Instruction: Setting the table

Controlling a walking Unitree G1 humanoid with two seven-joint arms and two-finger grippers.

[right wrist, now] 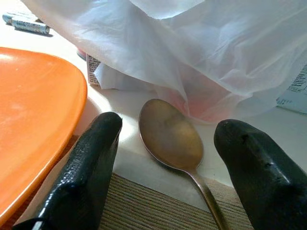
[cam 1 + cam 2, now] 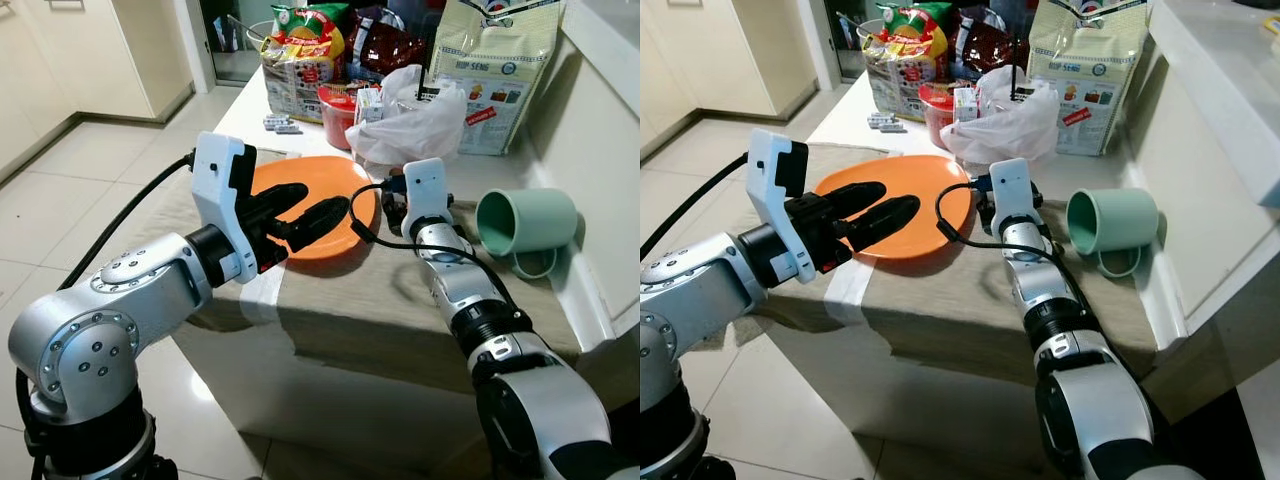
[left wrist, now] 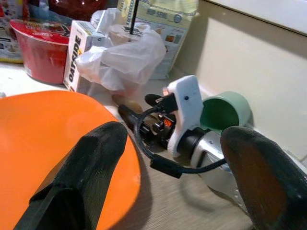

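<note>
1. One orange plate (image 2: 325,200) lies on the mat (image 2: 970,290) of the desk (image 2: 250,110).
2. One spoon (image 1: 172,136) lies between the spread fingers of the right tool (image 1: 168,167), just before a white plastic bag (image 2: 410,125).
3. One green cup (image 2: 1112,222) lies on its side.
4. The left tool (image 2: 310,215) hovers spread over the plate.

Surface (image 2: 940,290), cloth-covered: round orange plastic plate (image 2: 905,200) lies at its left-centre. Metal spoon (image 1: 172,139) lies just right of the plate, bowl toward the crumpled white plastic bag (image 2: 1005,125) behind it. Pale green plastic mug (image 2: 1110,222) lies on its side at the right, near the wall. Behind the plate: red bowl (image 2: 937,110), snack packets (image 2: 902,55), large printed paper bag (image 2: 1090,70) at right rear. Small batteries (image 2: 885,123) lie left of the red bowl.
</note>
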